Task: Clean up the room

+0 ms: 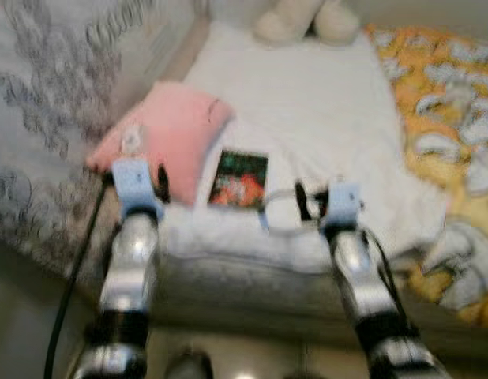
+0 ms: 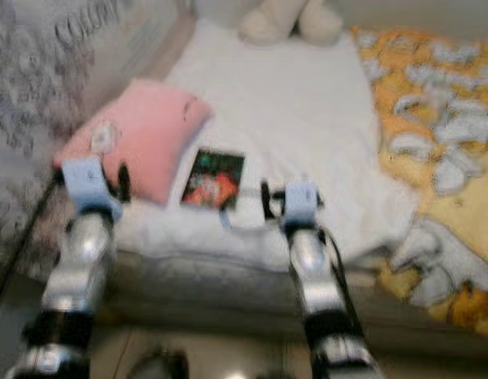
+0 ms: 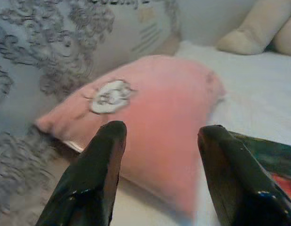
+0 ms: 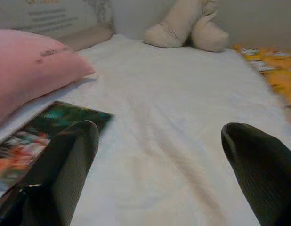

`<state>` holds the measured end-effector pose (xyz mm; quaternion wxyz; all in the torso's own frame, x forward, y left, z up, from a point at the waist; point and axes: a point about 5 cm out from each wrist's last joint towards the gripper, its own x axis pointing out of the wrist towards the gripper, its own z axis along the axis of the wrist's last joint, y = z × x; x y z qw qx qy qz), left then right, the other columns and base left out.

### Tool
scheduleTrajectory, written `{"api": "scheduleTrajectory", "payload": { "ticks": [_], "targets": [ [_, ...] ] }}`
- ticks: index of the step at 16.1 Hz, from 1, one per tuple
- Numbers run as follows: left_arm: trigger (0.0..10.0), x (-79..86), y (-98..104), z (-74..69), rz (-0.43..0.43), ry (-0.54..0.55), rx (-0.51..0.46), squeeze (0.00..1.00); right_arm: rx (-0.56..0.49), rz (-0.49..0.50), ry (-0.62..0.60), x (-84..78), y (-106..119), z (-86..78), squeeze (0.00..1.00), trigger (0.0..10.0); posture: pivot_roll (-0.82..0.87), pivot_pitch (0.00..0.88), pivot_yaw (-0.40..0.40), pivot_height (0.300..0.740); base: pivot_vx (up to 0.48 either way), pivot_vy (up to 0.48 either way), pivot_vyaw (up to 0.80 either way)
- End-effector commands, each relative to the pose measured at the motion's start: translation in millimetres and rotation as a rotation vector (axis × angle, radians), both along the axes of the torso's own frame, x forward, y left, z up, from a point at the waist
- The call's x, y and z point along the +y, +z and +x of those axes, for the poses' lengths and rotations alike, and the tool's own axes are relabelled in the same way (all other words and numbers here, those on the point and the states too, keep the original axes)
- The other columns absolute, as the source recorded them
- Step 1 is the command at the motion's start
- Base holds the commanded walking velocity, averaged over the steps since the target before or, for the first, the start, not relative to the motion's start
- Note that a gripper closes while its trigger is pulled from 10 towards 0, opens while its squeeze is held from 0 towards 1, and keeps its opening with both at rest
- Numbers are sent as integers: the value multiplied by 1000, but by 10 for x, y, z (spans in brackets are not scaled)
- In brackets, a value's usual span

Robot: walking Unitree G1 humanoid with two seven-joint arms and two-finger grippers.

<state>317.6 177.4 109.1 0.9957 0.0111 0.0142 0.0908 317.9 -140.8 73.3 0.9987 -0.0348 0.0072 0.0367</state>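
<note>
A cream plush toy (image 1: 303,20) sits at the far end of the white bed sheet (image 1: 307,103), with a yellow patterned blanket (image 1: 445,118) bunched to the right. A pink pillow (image 1: 169,130) lies at the bed's left edge, and a dark picture book (image 1: 240,180) is just beside it. The left gripper (image 3: 157,136) hovers before the pillow, fingers wide. The right gripper (image 4: 159,136), fingers also wide, hangs over bare sheet just right of the book.

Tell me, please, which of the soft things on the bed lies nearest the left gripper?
The pink pillow, right before the open left gripper, beside the book. The cream plush toy lies at the far end.
</note>
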Motion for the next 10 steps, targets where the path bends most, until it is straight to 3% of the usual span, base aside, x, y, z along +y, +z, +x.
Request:
{"api": "scheduleTrajectory", "payload": {
  "ticks": [1, 10],
  "targets": [
    [10000, -1, 22, 26, 0, -6, -14, 0, -10, 12, -11, -20, 46, 27, 0, 10000, -23, 0, 25, 740, 259, -401, 0],
    [10000, -84, 103, 111, 46, -66, -75, 0, -4, -15, 1, -41, 48, 37, 0, 10000, -41, 0, 31, 740, 258, -402, 0]
  ]
}}
